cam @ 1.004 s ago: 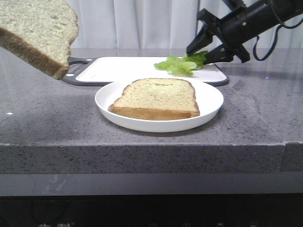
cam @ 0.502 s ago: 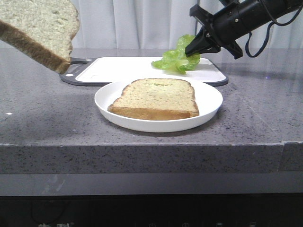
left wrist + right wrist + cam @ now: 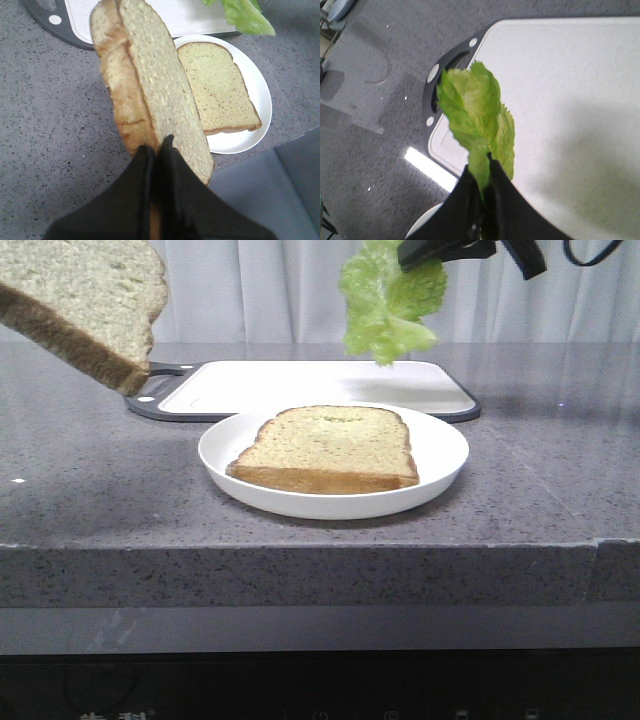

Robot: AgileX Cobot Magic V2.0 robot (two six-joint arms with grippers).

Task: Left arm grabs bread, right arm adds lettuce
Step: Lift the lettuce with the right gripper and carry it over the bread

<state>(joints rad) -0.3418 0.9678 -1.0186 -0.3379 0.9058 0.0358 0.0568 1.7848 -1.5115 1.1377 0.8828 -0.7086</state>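
- Left gripper (image 3: 156, 148) — flat black tapering fingers pinching the thick, speckled bread (image 3: 150, 95) by its brown crust.
- Right gripper (image 3: 482, 175) pinches crinkly green lettuce (image 3: 388, 302), hanging below it.

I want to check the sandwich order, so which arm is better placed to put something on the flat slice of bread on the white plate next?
Right. The right gripper holds the ruffled green lettuce leaf, hanging above and behind the white round plate; the left gripper holds the thick toast slice far left.

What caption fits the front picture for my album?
Right gripper dangles lettuce above bread on a plate.
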